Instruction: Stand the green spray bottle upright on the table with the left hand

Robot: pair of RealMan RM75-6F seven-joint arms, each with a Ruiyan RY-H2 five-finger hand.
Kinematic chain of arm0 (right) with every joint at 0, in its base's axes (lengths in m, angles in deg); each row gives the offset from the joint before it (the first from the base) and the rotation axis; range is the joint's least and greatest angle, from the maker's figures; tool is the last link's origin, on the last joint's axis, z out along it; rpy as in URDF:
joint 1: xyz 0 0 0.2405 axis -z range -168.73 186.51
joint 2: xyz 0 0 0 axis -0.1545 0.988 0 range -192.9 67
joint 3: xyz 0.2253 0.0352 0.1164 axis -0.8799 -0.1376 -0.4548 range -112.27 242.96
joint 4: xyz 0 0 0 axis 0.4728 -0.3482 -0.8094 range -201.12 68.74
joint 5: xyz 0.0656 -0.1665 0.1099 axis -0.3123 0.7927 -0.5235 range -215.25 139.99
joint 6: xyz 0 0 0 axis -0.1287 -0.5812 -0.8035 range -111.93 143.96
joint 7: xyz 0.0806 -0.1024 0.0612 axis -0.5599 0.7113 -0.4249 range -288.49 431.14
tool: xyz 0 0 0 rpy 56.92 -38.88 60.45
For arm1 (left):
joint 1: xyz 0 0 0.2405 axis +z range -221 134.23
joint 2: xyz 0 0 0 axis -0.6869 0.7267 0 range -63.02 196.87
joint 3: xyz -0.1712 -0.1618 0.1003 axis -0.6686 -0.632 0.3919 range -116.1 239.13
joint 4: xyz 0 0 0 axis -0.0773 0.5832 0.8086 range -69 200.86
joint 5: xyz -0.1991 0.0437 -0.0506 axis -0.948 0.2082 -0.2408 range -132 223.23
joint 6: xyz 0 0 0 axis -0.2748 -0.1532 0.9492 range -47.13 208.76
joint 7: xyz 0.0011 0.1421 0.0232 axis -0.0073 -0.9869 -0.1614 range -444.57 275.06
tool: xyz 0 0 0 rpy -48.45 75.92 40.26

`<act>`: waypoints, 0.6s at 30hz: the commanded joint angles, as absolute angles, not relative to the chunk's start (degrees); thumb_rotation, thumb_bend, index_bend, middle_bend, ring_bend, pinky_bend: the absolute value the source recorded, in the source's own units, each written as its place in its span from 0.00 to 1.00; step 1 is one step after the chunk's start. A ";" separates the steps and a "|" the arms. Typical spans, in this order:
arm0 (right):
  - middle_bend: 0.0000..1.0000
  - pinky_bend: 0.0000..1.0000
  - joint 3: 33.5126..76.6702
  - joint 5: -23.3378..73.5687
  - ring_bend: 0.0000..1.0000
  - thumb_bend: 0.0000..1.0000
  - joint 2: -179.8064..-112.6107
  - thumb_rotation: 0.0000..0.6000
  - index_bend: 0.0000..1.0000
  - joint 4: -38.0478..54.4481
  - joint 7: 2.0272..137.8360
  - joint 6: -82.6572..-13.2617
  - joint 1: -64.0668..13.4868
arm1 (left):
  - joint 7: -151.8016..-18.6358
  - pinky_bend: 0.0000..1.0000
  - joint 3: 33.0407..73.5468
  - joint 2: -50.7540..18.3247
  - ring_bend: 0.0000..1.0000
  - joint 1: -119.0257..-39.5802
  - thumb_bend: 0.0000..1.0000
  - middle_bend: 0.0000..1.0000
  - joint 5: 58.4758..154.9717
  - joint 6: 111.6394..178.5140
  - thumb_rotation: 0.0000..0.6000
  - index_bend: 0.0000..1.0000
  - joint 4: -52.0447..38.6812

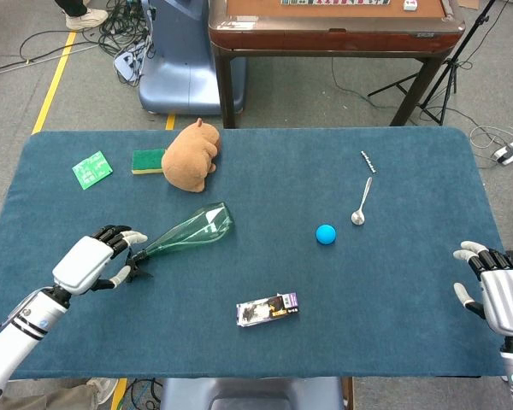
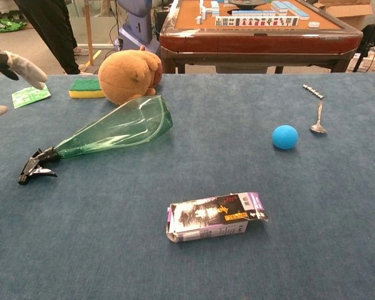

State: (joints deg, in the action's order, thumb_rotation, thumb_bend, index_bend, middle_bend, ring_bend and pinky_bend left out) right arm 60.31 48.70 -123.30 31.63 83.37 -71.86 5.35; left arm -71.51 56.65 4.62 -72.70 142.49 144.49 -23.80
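The green spray bottle lies on its side on the blue table, its black trigger head pointing toward the near left and its wide base toward the plush toy. My left hand hovers just left of the trigger head with fingers apart, holding nothing; only its fingertips show at the left edge of the chest view. My right hand stays at the table's right edge, fingers apart and empty.
A brown plush toy, a green-yellow sponge and a green card sit at the back left. A blue ball, a spoon and a small beaded bar lie to the right. A small carton lies near the front.
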 commanded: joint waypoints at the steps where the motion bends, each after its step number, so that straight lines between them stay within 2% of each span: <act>1: 0.28 0.39 60.34 48.59 0.29 0.23 -123.26 1.00 0.35 31.75 83.50 -71.70 5.32 | -67.09 0.14 55.87 2.65 0.11 -76.13 0.54 0.20 142.60 142.01 1.00 0.18 -21.62; 7: 0.28 0.39 60.41 48.69 0.29 0.23 -123.28 1.00 0.35 32.16 83.83 -71.40 5.13 | -61.45 0.08 54.69 -0.46 0.03 -81.39 0.64 0.17 141.71 138.20 1.00 0.18 -18.88; 10: 0.28 0.39 60.44 48.49 0.29 0.23 -123.23 1.00 0.35 32.28 84.01 -71.23 5.12 | -60.04 0.04 54.35 -1.86 0.00 -83.83 0.66 0.16 141.29 136.30 1.00 0.18 -18.08; 18: 0.28 0.39 60.52 48.18 0.29 0.23 -123.22 1.00 0.35 32.36 84.12 -70.80 5.00 | -61.67 0.00 53.10 -5.24 0.00 -90.07 0.68 0.15 137.64 129.05 1.00 0.18 -16.58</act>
State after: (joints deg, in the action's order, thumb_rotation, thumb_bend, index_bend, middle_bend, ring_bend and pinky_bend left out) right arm 60.51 48.18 -123.22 32.37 84.12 -70.79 5.00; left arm -61.01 53.50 -4.42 -88.79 138.68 130.49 -16.97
